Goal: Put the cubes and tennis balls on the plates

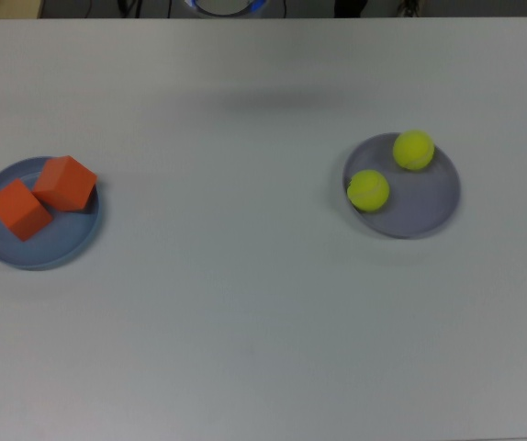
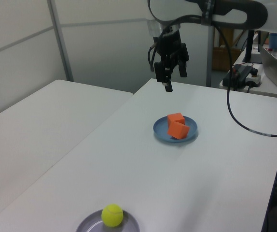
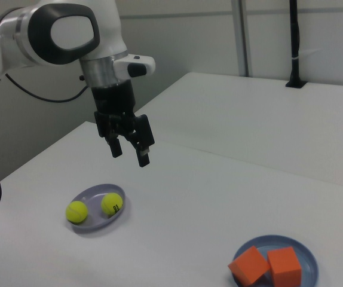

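Two orange cubes [image 1: 18, 209] [image 1: 65, 183] rest side by side on the blue plate [image 1: 61, 243] at the top view's left. Both tennis balls [image 1: 368, 190] [image 1: 413, 150] lie on the lavender plate [image 1: 424, 207] at the top view's right. My gripper [image 3: 129, 152] is outside the top view. In the right view it hangs open and empty well above the table, above and behind the lavender plate [image 3: 94, 194]. In the left view the gripper [image 2: 173, 79] is high beyond the blue plate [image 2: 160, 129] with its cubes [image 2: 178, 126].
A second white table [image 2: 42, 121] adjoins at the left view's left. A black cable [image 2: 235, 111] droops from the arm over the table's edge. A laptop [image 2: 273, 63] and clutter stand at the left view's far right. A black post [image 3: 294, 42] stands on the far table.
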